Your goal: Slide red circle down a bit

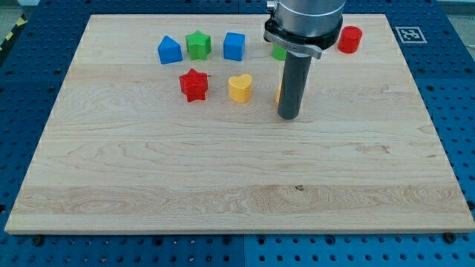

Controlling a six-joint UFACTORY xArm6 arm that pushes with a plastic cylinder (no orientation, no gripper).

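The red circle (349,38) stands near the board's top right. My tip (289,116) rests on the board well below and to the left of it, apart from it. A yellow block (279,93) shows only as a sliver behind the rod, its shape hidden. A green block (277,53) is mostly hidden behind the arm's head.
In the top left stand a blue block (169,50), a green star (198,44) and a blue cube (234,46). Below them are a red star (194,84) and a yellow heart (240,87). The wooden board (223,170) lies on a blue perforated table.
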